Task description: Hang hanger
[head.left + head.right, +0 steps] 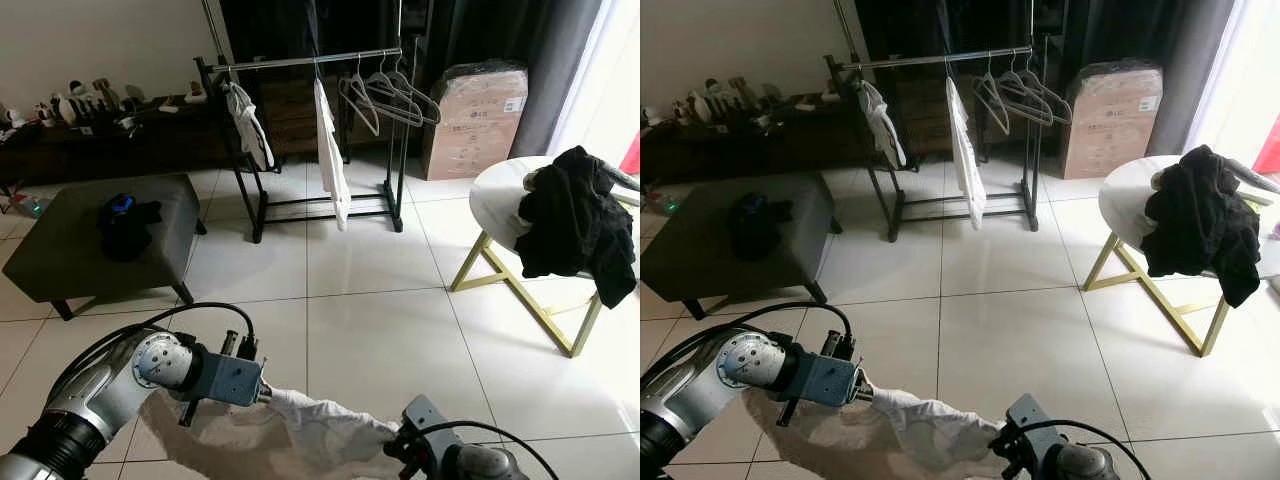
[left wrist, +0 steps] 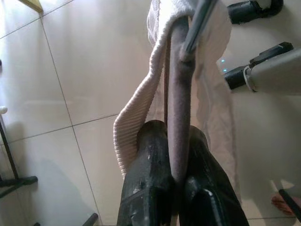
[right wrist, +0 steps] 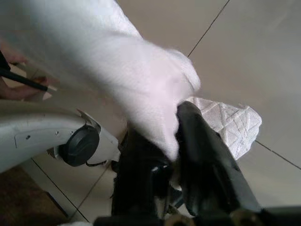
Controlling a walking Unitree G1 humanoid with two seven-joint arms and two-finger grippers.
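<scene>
In the left wrist view the left pincer is seen clamped on a grey hanger draped with a white garment. The right pincer is closed on the cloth, low and near, far from the rack.

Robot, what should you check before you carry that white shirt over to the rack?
1. Left hand shut on the grey hanger: ok.
2. Right hand shut on the white knitted garment: ok.
3. Garment threaded on the hanger: ok at the left hand; the rest, cannot tell.
4. Free space on the black clothes rack's silver rail: ok, a gap shows between the hanging white cloths.
5. Tiled floor toward the rack free of obstacles: ok.
</scene>
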